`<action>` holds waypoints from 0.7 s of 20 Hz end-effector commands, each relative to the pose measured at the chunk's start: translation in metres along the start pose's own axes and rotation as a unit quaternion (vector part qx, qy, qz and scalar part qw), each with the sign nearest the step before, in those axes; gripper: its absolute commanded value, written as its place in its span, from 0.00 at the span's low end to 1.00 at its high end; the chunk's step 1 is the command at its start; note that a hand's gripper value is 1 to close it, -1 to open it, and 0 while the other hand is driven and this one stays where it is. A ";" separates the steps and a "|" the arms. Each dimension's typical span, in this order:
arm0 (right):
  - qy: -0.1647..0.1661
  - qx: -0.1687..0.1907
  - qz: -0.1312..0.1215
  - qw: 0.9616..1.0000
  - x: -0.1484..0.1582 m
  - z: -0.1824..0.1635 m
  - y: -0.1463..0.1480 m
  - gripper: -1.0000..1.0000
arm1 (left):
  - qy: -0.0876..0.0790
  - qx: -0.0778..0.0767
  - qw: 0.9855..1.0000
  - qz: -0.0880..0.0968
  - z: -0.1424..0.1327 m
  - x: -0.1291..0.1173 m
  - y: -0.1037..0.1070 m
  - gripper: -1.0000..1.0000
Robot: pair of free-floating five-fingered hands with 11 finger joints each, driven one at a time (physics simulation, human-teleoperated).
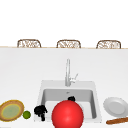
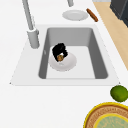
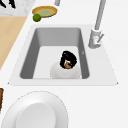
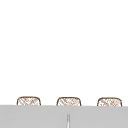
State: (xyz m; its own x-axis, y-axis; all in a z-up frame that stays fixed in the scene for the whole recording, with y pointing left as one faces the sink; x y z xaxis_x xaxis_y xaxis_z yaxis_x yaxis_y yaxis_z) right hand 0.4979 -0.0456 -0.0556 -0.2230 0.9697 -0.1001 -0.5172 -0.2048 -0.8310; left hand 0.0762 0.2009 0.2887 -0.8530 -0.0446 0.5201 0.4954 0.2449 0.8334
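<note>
white counter, sink [image 2: 100, 62] — right hand [image 2: 59, 50] curled round brown bit over white bowl [image 2: 67, 65], left hand [image 1: 40, 110] curled

Matt grey sink [image 2: 98, 53], brushed metal faucet [image 1: 67, 72], glossy white plate [image 1: 115, 106], wooden rolling pin [image 1: 117, 121]

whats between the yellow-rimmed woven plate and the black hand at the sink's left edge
A round green lime, seen in the front view, lies between the yellow-rimmed woven plate and the left hand.
</note>
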 end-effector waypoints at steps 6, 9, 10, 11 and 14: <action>0.009 -0.016 -0.041 0.999 -0.025 0.043 -0.040 1.00 | 0.000 0.000 1.000 0.000 0.000 0.000 0.000 0.50; 0.017 -0.015 -0.052 0.998 -0.026 0.056 -0.054 1.00 | 0.000 0.000 1.000 0.000 0.000 0.000 0.000 0.50; 0.023 -0.014 -0.053 0.998 -0.027 0.059 -0.058 1.00 | 0.000 0.000 1.000 0.000 0.000 0.000 0.000 0.50; 0.030 -0.014 -0.052 0.998 -0.028 0.061 -0.062 1.00 | 0.000 0.000 1.000 0.000 0.000 0.000 0.000 0.50; 0.053 -0.015 -0.049 0.997 -0.030 0.066 -0.071 1.00 | 0.000 0.000 1.000 0.000 0.000 0.000 0.000 0.50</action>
State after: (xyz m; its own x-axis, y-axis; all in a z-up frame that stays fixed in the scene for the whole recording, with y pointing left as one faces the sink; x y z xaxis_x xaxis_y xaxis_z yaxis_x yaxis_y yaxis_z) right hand 0.4864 -0.0692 0.0311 -0.1952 0.9760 -0.0962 -0.5134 -0.1853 -0.8379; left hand 0.0762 0.2009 0.2887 -0.8530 -0.0446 0.5201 0.4954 0.2449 0.8334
